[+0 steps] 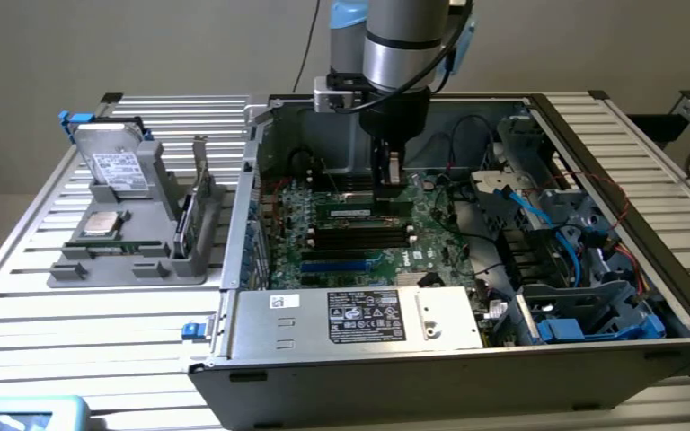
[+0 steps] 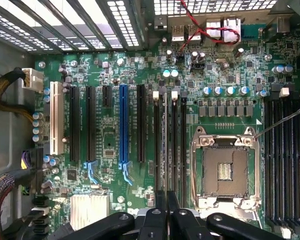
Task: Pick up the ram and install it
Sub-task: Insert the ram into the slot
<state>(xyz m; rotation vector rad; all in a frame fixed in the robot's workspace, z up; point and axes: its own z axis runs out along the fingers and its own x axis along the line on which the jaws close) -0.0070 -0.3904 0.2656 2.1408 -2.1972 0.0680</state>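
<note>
Ram [image 1: 354, 213] held on edge at the memory slots, just beside the processor socket [image 2: 225, 170].

In the wrist view the ram [image 2: 165, 145] shows as a thin strip running lengthwise along the bank of black memory slots [image 2: 174, 145] next to the socket. The blue expansion slot [image 2: 123, 125] lies farther from the socket on the same side. The gripper [image 2: 166, 215] has its two dark fingers [image 2: 160, 215] pinched close on the stick's narrow edge. In the exterior view the gripper [image 1: 390, 193] reaches straight down into the open computer case [image 1: 441, 377]. There the stick's long side with its pale label faces the camera, lying level over the motherboard [image 1: 321, 260]. Whether it sits in a slot or just above one cannot be told.
</note>
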